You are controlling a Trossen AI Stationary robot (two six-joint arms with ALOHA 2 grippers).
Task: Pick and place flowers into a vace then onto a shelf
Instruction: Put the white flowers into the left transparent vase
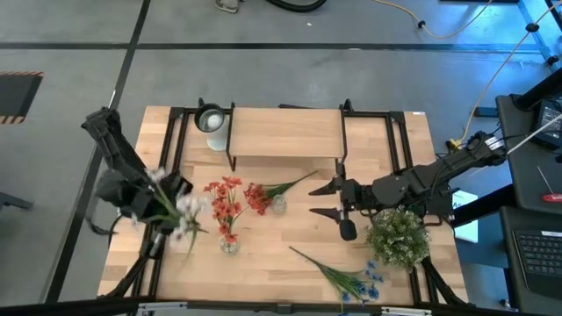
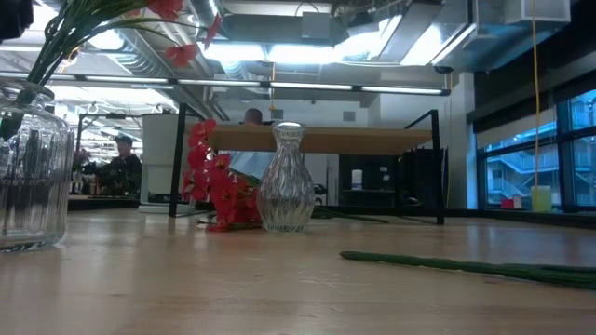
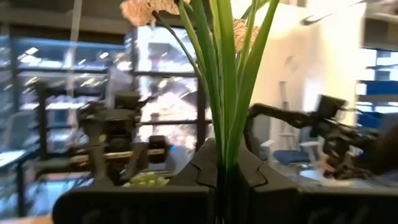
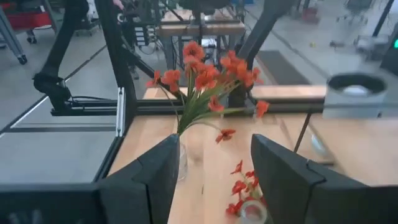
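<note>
My left gripper (image 1: 156, 209) is shut on a white-blossomed flower (image 1: 186, 211) above the table's left edge; its green stems (image 3: 227, 93) and pale blossoms (image 3: 146, 9) show in the left wrist view. Red flowers (image 1: 226, 204) stand in a ribbed glass jar (image 1: 229, 245), also in the right wrist view (image 4: 205, 78). A small clear vase (image 2: 286, 177) stands mid-table, and a red flower (image 1: 259, 197) lies on the table against it. A blue flower (image 1: 347, 279) lies near the front edge. My right gripper (image 1: 323, 199) is open and empty, right of the small vase. The shelf (image 1: 285, 136) stands at the back. My left gripper pinches the flower's bundle of green stems (image 3: 225, 158) between its two fingers (image 3: 252, 171). The stems and leaves run straight out past the fingertips, with the blossoms at the far end. The flower is lifted clear of the table.
A bushy green-and-white plant (image 1: 397, 235) stands at the front right, beside my right arm. A round grey object (image 1: 209, 118) sits by the shelf's left end. Black frame bars (image 1: 399, 149) run along both table sides. People show in the room behind (image 2: 121, 163).
</note>
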